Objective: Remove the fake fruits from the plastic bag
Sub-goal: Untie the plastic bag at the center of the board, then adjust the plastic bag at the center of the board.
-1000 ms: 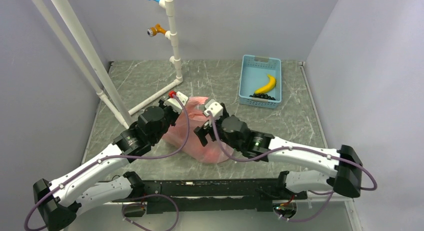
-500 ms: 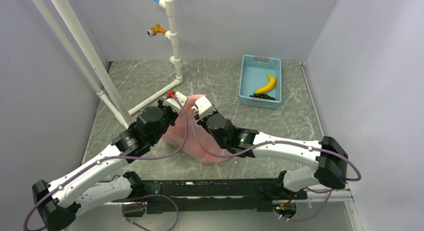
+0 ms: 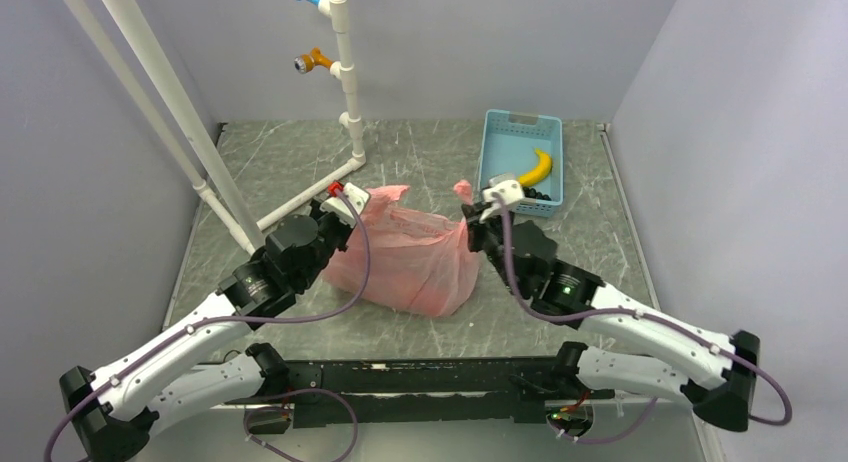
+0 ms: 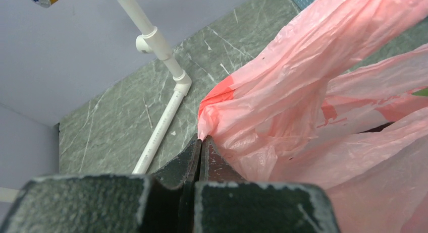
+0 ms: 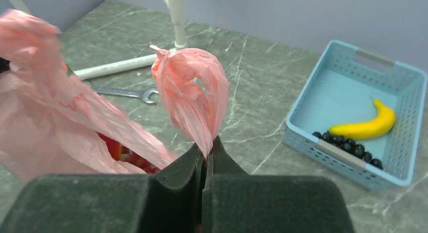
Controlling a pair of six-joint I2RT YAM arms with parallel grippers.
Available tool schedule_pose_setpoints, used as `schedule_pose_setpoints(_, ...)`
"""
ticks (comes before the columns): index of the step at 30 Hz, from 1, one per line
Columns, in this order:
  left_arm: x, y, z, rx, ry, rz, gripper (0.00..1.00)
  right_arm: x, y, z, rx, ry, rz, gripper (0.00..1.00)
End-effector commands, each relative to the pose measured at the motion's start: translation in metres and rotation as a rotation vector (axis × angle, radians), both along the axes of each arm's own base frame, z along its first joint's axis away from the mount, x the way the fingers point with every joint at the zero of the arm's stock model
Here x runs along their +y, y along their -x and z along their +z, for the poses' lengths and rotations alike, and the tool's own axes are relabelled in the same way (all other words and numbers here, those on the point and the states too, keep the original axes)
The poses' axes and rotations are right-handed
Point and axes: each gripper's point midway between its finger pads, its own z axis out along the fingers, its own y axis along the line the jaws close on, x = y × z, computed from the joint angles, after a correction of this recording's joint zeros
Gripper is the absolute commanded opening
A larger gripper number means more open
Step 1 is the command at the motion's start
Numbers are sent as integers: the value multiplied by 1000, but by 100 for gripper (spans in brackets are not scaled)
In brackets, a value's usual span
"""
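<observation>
Nearest the arm bases, the left claw (image 4: 201, 140) is pressed fully closed on one loop handle (image 4: 218, 98) of the thin translucent pink plastic carrier bag (image 3: 410, 260), the film bunched into a knot right at its tips. The right claw (image 5: 207, 143) is likewise pinched tight, on the other loop handle (image 5: 191, 86), which stands up twisted above its fingers. Between the two claws the bag rests on the grey marbled bench (image 3: 300, 152), its top edge pulled taut from left to right, so the mouth's long axis runs across from one claw to the other. The glossy red fake fruits (image 5: 115, 145) are inside, low in the sagging belly of the bag: from the right claw they lie down and to its left, seen partly through the film, and from the left claw they would be down and to its right, though that wrist view shows only a dark slit of the mouth and no fruit. Both claws are busy, so reaching in probably means one lets go; the right one looks nearer the visible fruit. Beyond the bag a steel open-ended wrench (image 5: 126, 94) lies by a white plastic pipe frame (image 3: 350, 112), and further right sits a pale blue slotted plastic basket (image 5: 323, 150) holding a yellow banana (image 5: 366, 125) and a small black grape bunch (image 5: 348, 143).
</observation>
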Motion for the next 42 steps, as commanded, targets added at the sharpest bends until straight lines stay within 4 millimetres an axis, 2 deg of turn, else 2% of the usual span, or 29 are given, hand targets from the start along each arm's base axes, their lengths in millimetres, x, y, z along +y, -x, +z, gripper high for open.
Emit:
schedule_pose_setpoints(1, 7, 0, 27, -77, 76, 28, 0, -22, 8, -4, 74, -185, 21, 0)
schedule_pose_setpoints(4, 6, 3, 30, -68, 90, 16, 0, -18, 19, 3, 62, -250, 113, 0)
schedule_pose_setpoints(7, 2, 15, 39, -54, 162, -42, 0, 3, 32, 17, 40, -244, 262, 0)
schedule_pose_setpoints(10, -1, 33, 39, 60, 268, -76, 1, 17, 39, 26, 37, -210, 351, 0)
schedule_pose_setpoints(11, -3, 41, 35, 118, 306, -90, 6, 20, 41, 28, 34, -206, 373, 0)
schedule_pose_setpoints(13, -6, 60, 32, 220, 384, -125, 26, 24, 45, 28, 28, -202, 407, 0)
schedule_pose_setpoints(15, -4, 80, 30, 328, 482, -133, 55, 27, 49, 26, 23, -198, 436, 0)
schedule_pose_setpoints(17, -5, 99, 34, 397, 555, -173, 77, 29, 50, 22, 24, -191, 447, 0)
schedule_pose_setpoints(19, -10, 116, 40, 445, 606, -240, 91, 31, 50, 18, 29, -182, 460, 0)
schedule_pose_setpoints(21, -13, 127, 45, 467, 637, -290, 98, 33, 51, 15, 32, -176, 473, 0)
schedule_pose_setpoints(23, -16, 130, 50, 474, 634, -316, 99, 36, 53, 13, 37, -172, 487, 0)
schedule_pose_setpoints(25, -16, 126, 54, 497, 601, -286, 99, 39, 57, 12, 40, -175, 517, 0)
schedule_pose_setpoints(27, -25, 119, 58, 547, 525, -274, 97, 40, 58, 13, 45, -179, 525, 0)
schedule_pose_setpoints(30, -32, 103, 65, 591, 425, -218, 92, 42, 59, 18, 47, -183, 534, 0)
schedule_pose_setpoints(34, -28, 76, 57, 593, 314, -74, 89, 41, 60, 24, 47, -187, 537, 0)
schedule_pose_setpoints(38, -53, 70, 63, 560, 294, -193, 94, 39, 63, 26, 52, -201, 538, 0)
schedule_pose_setpoints(42, -56, 60, 70, 516, 284, -184, 93, 40, 65, 26, 56, -213, 551, 0)
